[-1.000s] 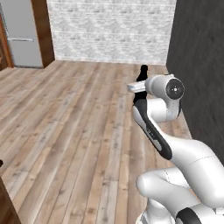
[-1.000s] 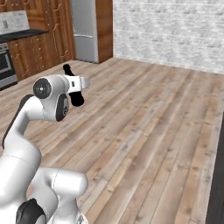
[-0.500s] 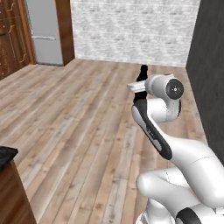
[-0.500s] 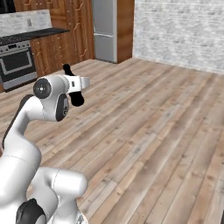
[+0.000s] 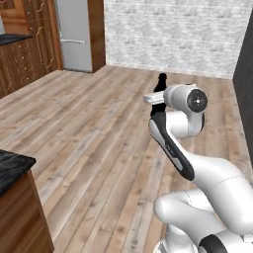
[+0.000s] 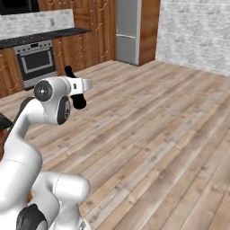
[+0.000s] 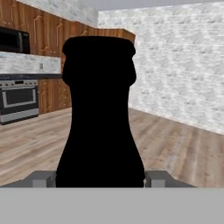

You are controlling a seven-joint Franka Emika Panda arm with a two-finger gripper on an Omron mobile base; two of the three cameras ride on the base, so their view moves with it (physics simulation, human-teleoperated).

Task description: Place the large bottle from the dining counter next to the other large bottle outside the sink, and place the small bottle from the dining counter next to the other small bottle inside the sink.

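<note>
My gripper [image 7: 100,177] is shut on the large bottle [image 7: 99,113], a black bottle whose dark body and neck rise in the middle of the hand view. From the left base view the bottle's black top [image 5: 160,82] sticks up above the gripper [image 5: 157,97], held high over the wooden floor. The right base view has the bottle [image 6: 79,102] at the gripper [image 6: 79,87], in front of the arm's white elbow. A corner of the dining counter [image 5: 11,168], black-topped with a wooden front, sits at lower left. The sink, the small bottle and the other bottles are out of view.
A steel fridge [image 5: 74,34] [image 6: 128,31] stands between wooden cabinets at the back. An oven [image 6: 33,63] [image 7: 17,103] sits under a dark counter on the left wall. A pale brick wall [image 5: 173,34] closes the far end. Wide wooden floor [image 6: 157,126] lies ahead.
The whole scene has swept rightward in both base views, so the camera has turned with the base. The arm keeps the same pose, with the bottle still in the gripper.
</note>
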